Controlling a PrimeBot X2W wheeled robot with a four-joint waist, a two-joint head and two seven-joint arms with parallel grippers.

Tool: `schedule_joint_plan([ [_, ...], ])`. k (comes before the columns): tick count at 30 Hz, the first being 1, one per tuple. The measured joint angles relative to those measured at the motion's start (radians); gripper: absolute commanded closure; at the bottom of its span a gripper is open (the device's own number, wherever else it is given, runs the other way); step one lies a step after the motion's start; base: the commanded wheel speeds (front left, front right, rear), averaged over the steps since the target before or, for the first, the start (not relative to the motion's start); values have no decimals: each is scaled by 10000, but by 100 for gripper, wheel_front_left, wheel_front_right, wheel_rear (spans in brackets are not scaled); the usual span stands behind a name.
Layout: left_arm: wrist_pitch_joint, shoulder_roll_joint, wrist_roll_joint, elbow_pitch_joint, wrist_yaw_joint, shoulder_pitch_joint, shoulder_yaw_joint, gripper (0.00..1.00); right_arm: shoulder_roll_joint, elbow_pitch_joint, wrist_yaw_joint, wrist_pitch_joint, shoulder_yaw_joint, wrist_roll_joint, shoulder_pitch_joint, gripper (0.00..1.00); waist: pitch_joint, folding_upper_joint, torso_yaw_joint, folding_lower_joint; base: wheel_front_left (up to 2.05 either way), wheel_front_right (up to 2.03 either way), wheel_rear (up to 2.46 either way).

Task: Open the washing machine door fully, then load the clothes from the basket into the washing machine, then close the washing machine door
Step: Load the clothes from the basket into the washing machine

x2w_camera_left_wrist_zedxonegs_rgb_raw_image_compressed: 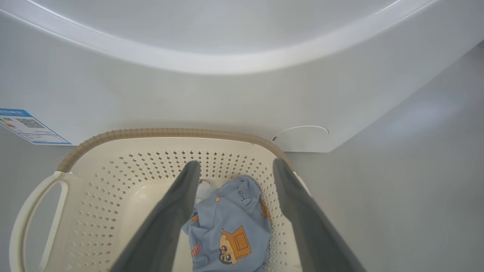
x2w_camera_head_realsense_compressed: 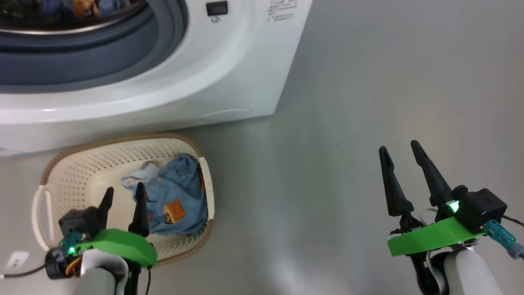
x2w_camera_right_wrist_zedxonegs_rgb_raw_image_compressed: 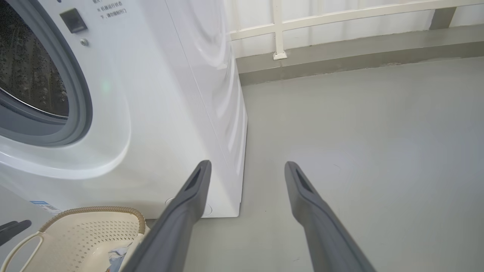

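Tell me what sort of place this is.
Probably a laundry corner, perhaps a utility balcony: a white front-loading washing machine stands on a bare grey floor, a perforated basket holding printed blue clothes sits before it, and a pale railing runs behind.

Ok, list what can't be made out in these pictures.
- Head view: the drum is cut by the top edge; how much fabric lies inside is unclear.
- Left wrist view: the left gripper and the clothes hide part of the basket floor.
- Left wrist view: the blue label print is too small to read.
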Motion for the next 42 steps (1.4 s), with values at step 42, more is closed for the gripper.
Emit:
schedule_joint_plan([
  [42, 1137, 2341, -2855, 5779, -52, -5152, -4065, 0, 4, -495, 0, 0, 571, 1147, -1093, 0, 4388, 0, -1622, 0, 0, 0, 0],
])
